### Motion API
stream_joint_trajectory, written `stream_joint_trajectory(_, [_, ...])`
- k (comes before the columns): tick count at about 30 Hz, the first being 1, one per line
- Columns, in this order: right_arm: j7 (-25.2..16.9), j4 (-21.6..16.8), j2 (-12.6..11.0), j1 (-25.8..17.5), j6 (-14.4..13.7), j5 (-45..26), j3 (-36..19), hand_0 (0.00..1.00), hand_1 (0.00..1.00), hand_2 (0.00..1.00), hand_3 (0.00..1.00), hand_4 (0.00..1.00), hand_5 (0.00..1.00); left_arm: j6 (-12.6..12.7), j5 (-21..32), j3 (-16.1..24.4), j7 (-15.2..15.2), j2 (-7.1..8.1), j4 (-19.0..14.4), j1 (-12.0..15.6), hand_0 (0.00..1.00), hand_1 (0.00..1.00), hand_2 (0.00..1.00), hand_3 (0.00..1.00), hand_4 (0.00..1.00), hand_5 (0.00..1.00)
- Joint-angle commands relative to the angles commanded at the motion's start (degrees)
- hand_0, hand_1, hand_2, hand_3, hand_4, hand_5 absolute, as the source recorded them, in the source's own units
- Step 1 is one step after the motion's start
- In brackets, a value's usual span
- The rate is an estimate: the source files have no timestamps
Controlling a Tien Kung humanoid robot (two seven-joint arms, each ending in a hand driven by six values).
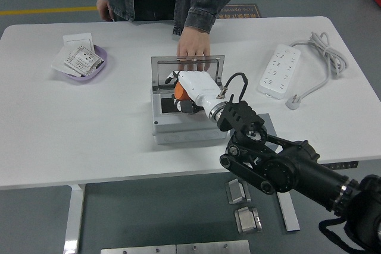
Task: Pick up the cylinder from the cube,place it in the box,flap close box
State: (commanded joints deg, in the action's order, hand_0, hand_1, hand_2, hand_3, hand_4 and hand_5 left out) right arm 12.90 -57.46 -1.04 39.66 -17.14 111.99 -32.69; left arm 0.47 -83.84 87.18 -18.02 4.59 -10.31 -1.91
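Observation:
A grey metal box (178, 130) stands at the table's middle with its lid (187, 65) raised at the far side. My right hand (181, 90), white with a black arm, reaches into the box and is shut on an orange cylinder (179, 90). A dark cube (184, 106) shows under it inside the box, mostly hidden by the hand. A person's hand (193, 47) rests on the lid's top edge. My left hand is out of view.
A purple bowl (95, 71) with paper packets stands at the far left. A white power strip (277, 70) with its coiled cord (322, 49) lies at the right. The person stands at the table's far side.

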Motion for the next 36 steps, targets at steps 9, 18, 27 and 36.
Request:
stream_joint_trajectory(9, [-0.86,-0.51,-0.64,-0.6,-0.72,0.13,-0.51,0.74,0.658,0.648,0.755,0.87,0.264,-0.08,0.02,-0.56,0.18,-0.14,0.0,-0.07,0.639,0.637,0.489,0.609,0.67,0.309])
stream_joint_trajectory(18, [-4.38,-6.28,-4.7,-3.23,-3.06,-10.18,-1.58,0.741,0.642,0.64,0.748,0.852,0.239,0.02,0.31,-0.56,0.19,-0.39,0.0,0.62,0.639,0.636,0.482,0.608,0.669,0.312])
stream_joint_trajectory(27, [-4.71,-13.73,-9.34,-2.5,-2.24,-18.18,-5.05,0.731,0.634,0.635,0.737,0.841,0.241,0.14,0.09,0.01,-0.01,-0.36,0.0,1.2,0.639,0.636,0.48,0.607,0.665,0.312])
stream_joint_trajectory(36, [-4.32,-10.44,-8.76,1.69,-1.14,-18.73,-6.76,0.73,0.633,0.634,0.735,0.841,0.251,0.12,-0.23,0.08,-0.33,-0.25,0.0,0.93,0.64,0.636,0.48,0.608,0.663,0.311])
